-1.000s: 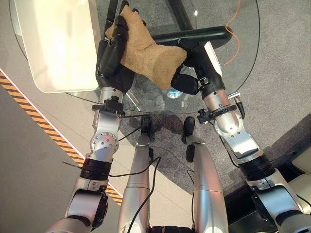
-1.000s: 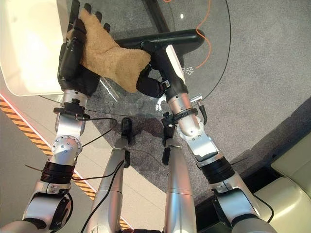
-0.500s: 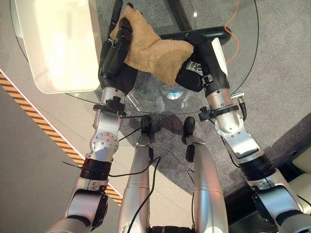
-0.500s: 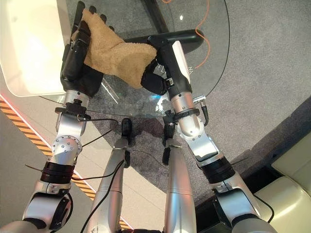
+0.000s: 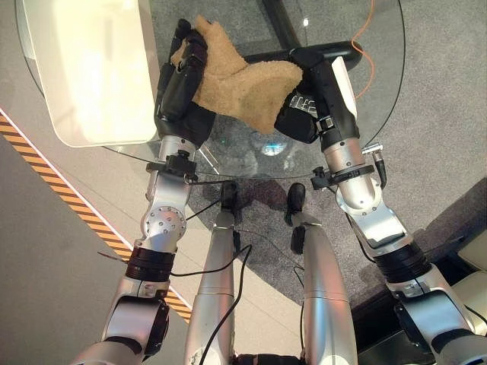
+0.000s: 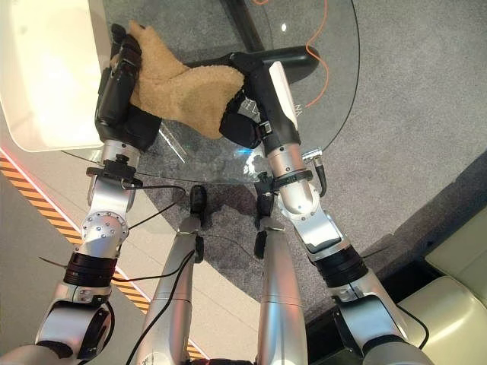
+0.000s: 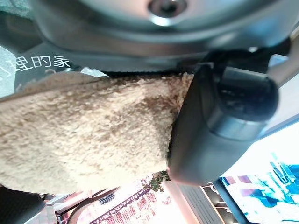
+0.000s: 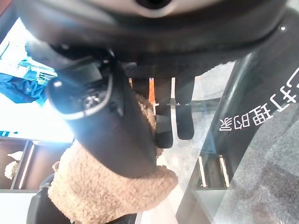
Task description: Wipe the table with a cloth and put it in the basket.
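Cloth (image 5: 242, 80) spans btwn both hands above table (image 5: 380, 84), long axis left-right; left hand (image 5: 179, 84) and right hand (image 5: 316, 95) each clamped on an end.

Light fell brightly from above. The pale tray (image 5: 91, 68) on the glass table (image 5: 384, 91) was washed out almost to white, and small glints sat on the glass. A soft shadow lay on the grey carpet (image 6: 426, 114) under the table. In the left wrist view the cloth (image 7: 88, 130) was blurred from closeness. The right wrist view showed blown-out white patches beside its dark thumb (image 8: 107, 126).
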Robot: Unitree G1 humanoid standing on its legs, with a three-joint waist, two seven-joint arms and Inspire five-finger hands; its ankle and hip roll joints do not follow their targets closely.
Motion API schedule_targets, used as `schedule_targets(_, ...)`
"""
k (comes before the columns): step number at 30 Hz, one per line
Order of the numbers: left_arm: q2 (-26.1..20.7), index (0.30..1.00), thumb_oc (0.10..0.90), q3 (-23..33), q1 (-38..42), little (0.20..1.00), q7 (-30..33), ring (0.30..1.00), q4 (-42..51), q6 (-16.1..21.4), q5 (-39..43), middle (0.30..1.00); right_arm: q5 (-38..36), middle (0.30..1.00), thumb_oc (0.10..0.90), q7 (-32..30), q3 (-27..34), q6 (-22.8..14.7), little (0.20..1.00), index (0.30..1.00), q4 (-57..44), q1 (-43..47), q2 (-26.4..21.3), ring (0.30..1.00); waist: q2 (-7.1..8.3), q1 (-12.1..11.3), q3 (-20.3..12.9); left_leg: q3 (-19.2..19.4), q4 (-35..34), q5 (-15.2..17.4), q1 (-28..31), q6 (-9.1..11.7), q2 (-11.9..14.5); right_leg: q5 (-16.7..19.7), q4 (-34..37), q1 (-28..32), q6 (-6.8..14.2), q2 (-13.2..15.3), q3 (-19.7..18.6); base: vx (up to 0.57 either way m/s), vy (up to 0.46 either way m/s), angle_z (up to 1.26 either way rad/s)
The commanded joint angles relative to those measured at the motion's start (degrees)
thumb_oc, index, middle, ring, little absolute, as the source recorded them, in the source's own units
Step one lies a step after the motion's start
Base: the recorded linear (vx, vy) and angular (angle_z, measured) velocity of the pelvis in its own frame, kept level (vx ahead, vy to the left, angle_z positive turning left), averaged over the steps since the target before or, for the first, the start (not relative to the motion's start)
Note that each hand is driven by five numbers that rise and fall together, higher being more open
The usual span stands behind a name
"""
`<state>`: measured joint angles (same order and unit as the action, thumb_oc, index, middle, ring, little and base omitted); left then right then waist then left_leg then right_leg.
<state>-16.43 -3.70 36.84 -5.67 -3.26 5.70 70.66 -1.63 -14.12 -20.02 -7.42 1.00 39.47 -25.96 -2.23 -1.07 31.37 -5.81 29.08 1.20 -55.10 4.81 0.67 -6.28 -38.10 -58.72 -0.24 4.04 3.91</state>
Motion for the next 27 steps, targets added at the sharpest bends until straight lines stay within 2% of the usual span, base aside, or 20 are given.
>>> schedule_targets(1,0.1,0.300,0.100,-3.3,1.6,0.200,-4.6,0.300,7.7,-0.1,-4.2,0.300,0.0,0.300,0.100,-1.8,3.3,-11.4,0.200,0.300,-14.5,7.5,4.3,0.300,-1.24,0.5,-1.6,4.8,-1.5,0.6,1.4,-5.7,-3.4,-0.3,2.1,2.6,1.1,-1.8,1.3,0.00,0.000,0.00)
schedule_targets(11,0.1,0.300,0.100,-2.8,1.1,0.200,-5.0,0.300,8.2,1.4,-3.6,0.300,-0.3,0.300,0.100,-1.6,3.6,-11.5,0.200,0.300,-14.5,7.2,4.6,0.300,-1.21,0.4,-1.6,4.8,-2.0,0.5,1.8,-5.7,-3.4,-0.1,2.6,3.0,1.2,-1.7,1.4,0.00,0.000,0.00)
schedule_targets(12,0.1,0.300,0.100,-2.8,1.1,0.200,-5.0,0.300,8.2,1.5,-3.5,0.300,-0.4,0.321,0.125,-1.6,3.6,-11.5,0.225,0.321,-14.5,7.2,4.6,0.321,-1.21,0.4,-1.6,4.8,-2.0,0.5,1.8,-5.7,-3.4,-0.1,2.6,3.0,1.2,-1.7,1.4,0.00,0.000,0.00)
schedule_targets(13,0.2,0.300,0.100,-2.8,1.1,0.200,-5.1,0.300,8.3,1.8,-3.3,0.300,-0.5,0.575,0.421,-1.6,3.7,-11.5,0.521,0.575,-14.5,7.1,4.6,0.575,-1.19,0.5,-1.6,4.8,-1.9,0.5,1.9,-5.7,-3.4,-0.1,2.6,3.0,1.2,-1.7,1.3,0.00,0.000,0.00)
schedule_targets(14,0.3,0.300,0.100,-2.7,1.0,0.200,-5.1,0.300,8.3,2.1,-3.3,0.300,-0.4,0.900,0.800,-1.8,3.6,-11.3,0.900,0.900,-14.5,7.1,4.7,0.900,-1.18,0.4,-1.6,4.8,-2.0,0.5,1.9,-5.7,-3.4,-0.1,2.6,3.1,1.2,-1.8,1.3,0.00,0.000,0.00)
schedule_targets(23,1.1,0.300,0.100,-2.3,1.2,0.200,-5.0,0.300,8.8,4.2,-2.7,0.300,-0.6,0.900,0.800,-1.5,3.7,-11.2,0.900,0.900,-14.5,7.0,5.3,0.900,-1.09,0.4,-1.6,4.8,-2.1,0.4,1.8,-5.7,-3.5,0.0,2.8,3.0,1.2,-1.8,1.3,0.00,0.000,0.00)
schedule_targets(27,1.6,0.300,0.100,-1.9,1.1,0.200,-5.4,0.300,9.0,6.6,-1.7,0.300,-0.8,0.900,0.800,-1.4,3.9,-11.3,0.900,0.900,-14.5,6.8,5.3,0.900,-0.85,0.5,-1.6,4.7,-2.0,0.4,1.8,-5.7,-3.5,-0.1,2.7,3.0,1.2,-1.9,1.3,0.00,0.000,0.00)
